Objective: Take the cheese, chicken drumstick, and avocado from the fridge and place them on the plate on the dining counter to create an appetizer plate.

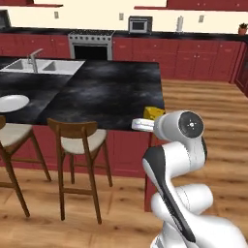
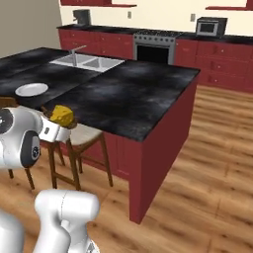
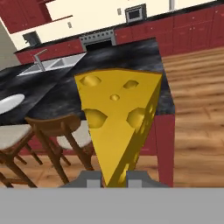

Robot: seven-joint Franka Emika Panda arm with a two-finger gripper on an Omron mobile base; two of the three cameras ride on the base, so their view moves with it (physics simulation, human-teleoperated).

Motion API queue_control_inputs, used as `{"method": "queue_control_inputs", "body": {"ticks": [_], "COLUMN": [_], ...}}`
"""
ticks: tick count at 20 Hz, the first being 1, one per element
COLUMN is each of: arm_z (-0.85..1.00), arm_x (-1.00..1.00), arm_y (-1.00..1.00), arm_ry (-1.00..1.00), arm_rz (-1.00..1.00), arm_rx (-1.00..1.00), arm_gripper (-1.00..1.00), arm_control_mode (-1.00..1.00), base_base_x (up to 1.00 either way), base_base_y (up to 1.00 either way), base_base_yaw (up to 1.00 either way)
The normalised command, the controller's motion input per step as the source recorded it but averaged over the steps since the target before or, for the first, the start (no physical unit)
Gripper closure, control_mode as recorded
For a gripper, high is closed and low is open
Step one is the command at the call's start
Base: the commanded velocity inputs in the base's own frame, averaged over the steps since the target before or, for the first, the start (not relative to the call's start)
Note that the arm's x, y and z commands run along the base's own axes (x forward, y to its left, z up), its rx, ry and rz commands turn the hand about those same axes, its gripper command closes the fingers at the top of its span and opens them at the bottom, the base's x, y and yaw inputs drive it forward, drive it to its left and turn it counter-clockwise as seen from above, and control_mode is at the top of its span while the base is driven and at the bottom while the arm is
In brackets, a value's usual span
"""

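Observation:
My gripper is shut on the cheese, a yellow wedge with holes that stands up between the finger tips in the hand view. The cheese shows at the end of the white hand, held in the air near the front edge of the dining counter. From the other side the cheese peeks out behind the arm's joint. The white plate lies on the dining counter at the far left, well away from the cheese. The plate is bare, and the plate sits at the left edge.
Wooden chairs with cream seats stand along the counter's near side. A double sink with a tap is set into the counter behind the plate. Red cabinets, an oven and a microwave line the far wall. Wooden floor lies to the right.

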Motion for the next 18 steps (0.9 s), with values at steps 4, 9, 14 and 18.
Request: {"method": "queue_control_inputs", "body": {"ticks": [4,9,14,18], "arm_z": [0.00,0.00,0.00,0.00], "arm_x": [0.00,0.00,0.00,0.00], "arm_y": [0.00,0.00,0.00,0.00], "arm_ry": [0.00,0.00,0.00,0.00], "arm_rz": [0.00,0.00,0.00,0.00], "arm_rx": [0.00,0.00,0.00,0.00], "arm_gripper": [1.00,1.00,1.00,1.00], "arm_control_mode": [1.00,1.00,1.00,1.00], "base_base_x": [0.05,0.12,0.17,0.05], "base_base_y": [1.00,1.00,1.00,1.00], "base_base_yaw": [0.00,-0.03,-0.17,-0.29]}}
